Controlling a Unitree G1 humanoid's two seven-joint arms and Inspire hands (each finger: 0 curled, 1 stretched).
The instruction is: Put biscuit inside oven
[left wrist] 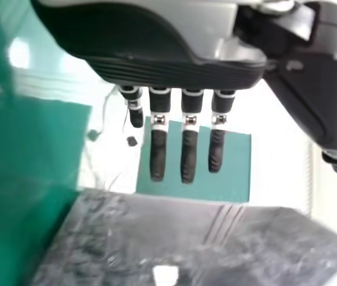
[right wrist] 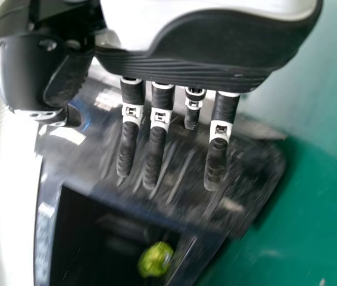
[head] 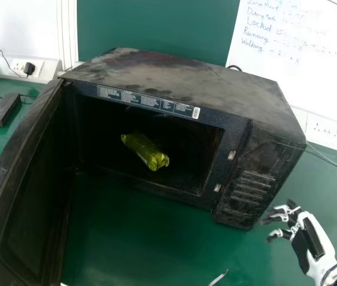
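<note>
Ok so nearest first: the right hand (head: 314, 238) is out over the table (head: 156, 250), just off the oven's control-panel side, fingers loosely extended and nothing in them. My guess is it's moving there to leave the mouth of the oven free. The left hand (left wrist: 150, 68), in the left wrist view, is empty too, fingers pretty much straight, so neither one is gripping the biscuit

The door (head: 37, 190) stands wide open on the robot's left, which makes sense, it gives a straight way in from the front. Behind that is the oven (head: 186, 83), opening turned towards the robot, probably so a hand can get in without much twisting

The biscuit (head: 146, 151), in a shiny yellow-green wrapper, is lying inside the oven, slanted, one end towards the opening. Looks far enough in to count, so I'd call the placing basically done. Only worry is that slick-looking wrapper sliding if somebody nudges it. If the door gets closed next, I'd push it slowly from the outside and keep fingers out of the gap

Further back there's a black power brick (head: 3, 111) and wall sockets (head: 326, 129), nothing to do with the job imo
</note>
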